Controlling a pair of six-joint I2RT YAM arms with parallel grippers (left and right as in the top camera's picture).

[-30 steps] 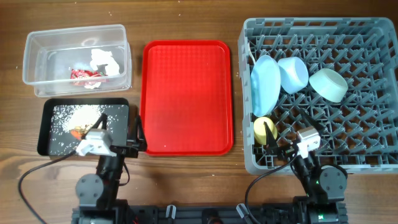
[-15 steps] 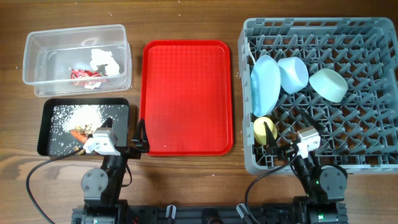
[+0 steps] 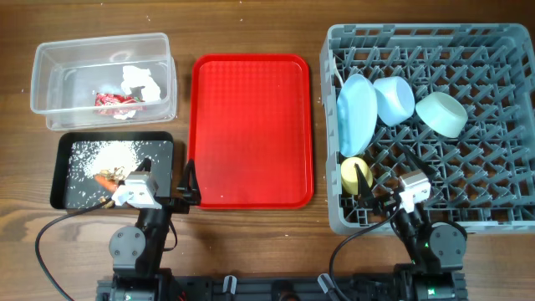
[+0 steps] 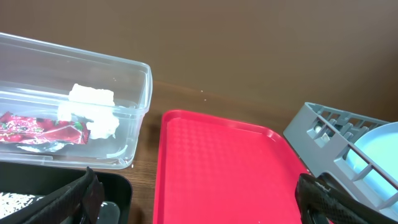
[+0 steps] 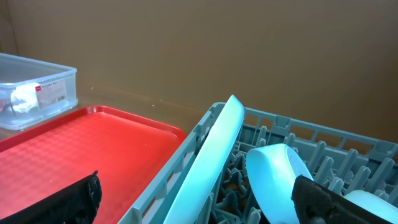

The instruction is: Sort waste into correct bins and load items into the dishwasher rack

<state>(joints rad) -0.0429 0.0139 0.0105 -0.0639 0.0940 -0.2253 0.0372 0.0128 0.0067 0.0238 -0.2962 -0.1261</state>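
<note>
my left claw (image 4: 199,191) gapes empty. tissue (image 4: 93,111) and wrapper (image 4: 37,130) lie in the tub (image 4: 142,87) ahead-left of it, binned as dry waste. right claw (image 5: 196,194) is spread wide, empty too. plate (image 5: 214,149) stands on edge in the rack (image 5: 174,177) just ahead, propped by pegs.

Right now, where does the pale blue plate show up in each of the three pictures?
Overhead: the pale blue plate stands on edge at the left of the grey rack.
Left wrist: a slice of plate at the right edge, behind rack bars.
Right wrist: plate edge-on, bottom centre.
Shared landmark: the red tray, left of the plate in every view.
</note>
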